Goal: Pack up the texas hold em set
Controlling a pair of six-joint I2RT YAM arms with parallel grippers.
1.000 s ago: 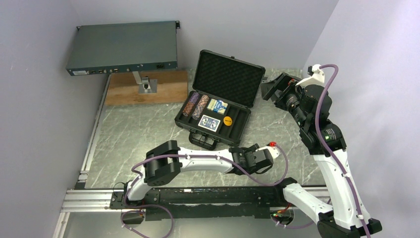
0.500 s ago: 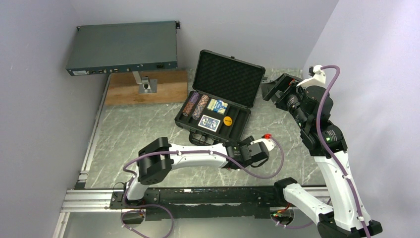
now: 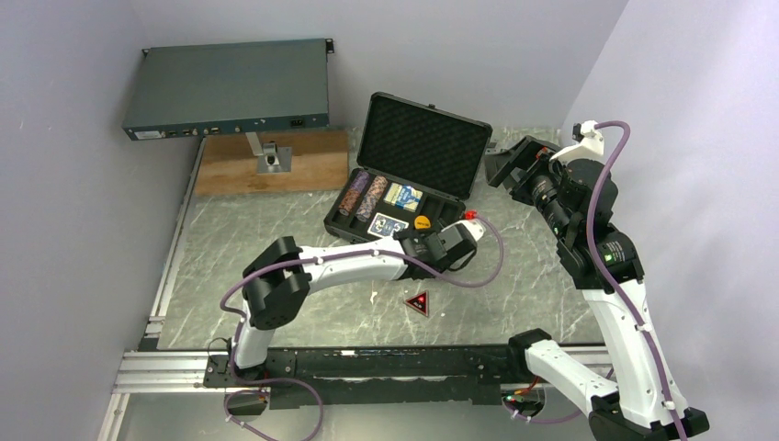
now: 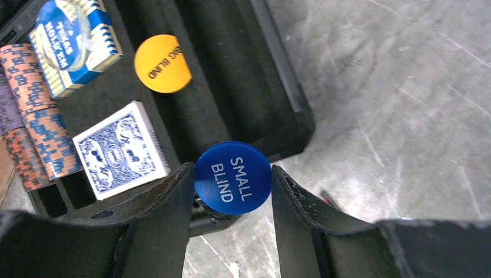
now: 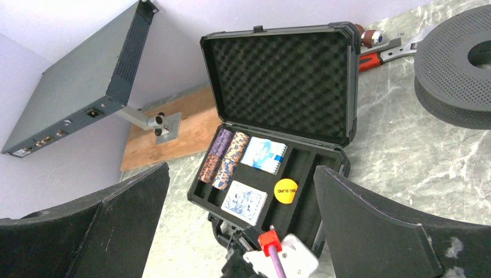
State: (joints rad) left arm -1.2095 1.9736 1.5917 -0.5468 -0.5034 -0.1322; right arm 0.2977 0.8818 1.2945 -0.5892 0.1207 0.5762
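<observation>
The black briefcase [image 3: 439, 145] lies open at the table's back, also in the left wrist view [image 4: 278, 63] and right wrist view [image 5: 278, 75]. It holds brown-patterned chip rolls [image 3: 362, 195], two blue card decks [image 3: 387, 227] and an orange "BIG BLIND" button [image 3: 423, 221]. My left gripper [image 3: 415, 244] is shut on the blue "SMALL BLIND" button [image 4: 233, 178], held above the case's near right corner. A red-triangle button [image 3: 417, 302] lies on the table in front. My right gripper [image 5: 240, 220] is open and empty, raised right of the case.
A grey flat rack unit [image 3: 227, 88] stands on a post over a wooden board [image 3: 271, 163] at the back left. A dark round spool [image 5: 457, 63] and a red-handled tool [image 5: 379, 46] lie right of the case. Purple walls close both sides.
My left arm has swung from the near table toward the case, carrying the blue button. The red-triangle button, earlier hidden under the gripper, now shows on the table. The right arm barely moved.
</observation>
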